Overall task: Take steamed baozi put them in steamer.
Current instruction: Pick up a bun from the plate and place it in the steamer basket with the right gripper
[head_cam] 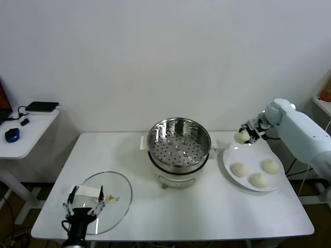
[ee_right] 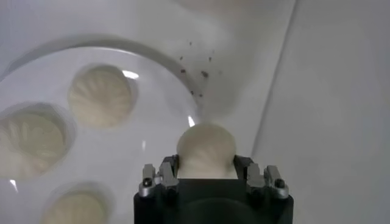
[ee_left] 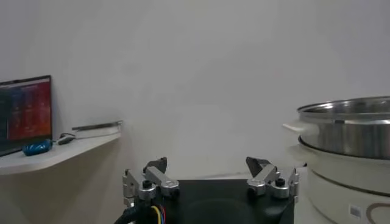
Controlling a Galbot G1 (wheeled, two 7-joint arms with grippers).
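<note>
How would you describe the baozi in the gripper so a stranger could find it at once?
Start at the steel steamer mid-table, then look to the white plate on its right. Three baozi lie on it; the fourth baozi sits at the plate's far rim, clamped in the right gripper.

3 cream baozi [head_cam: 257,174] plated – 1 baozi [head_cam: 241,137] lifted; steel steamer [head_cam: 179,140] empty.
</note>
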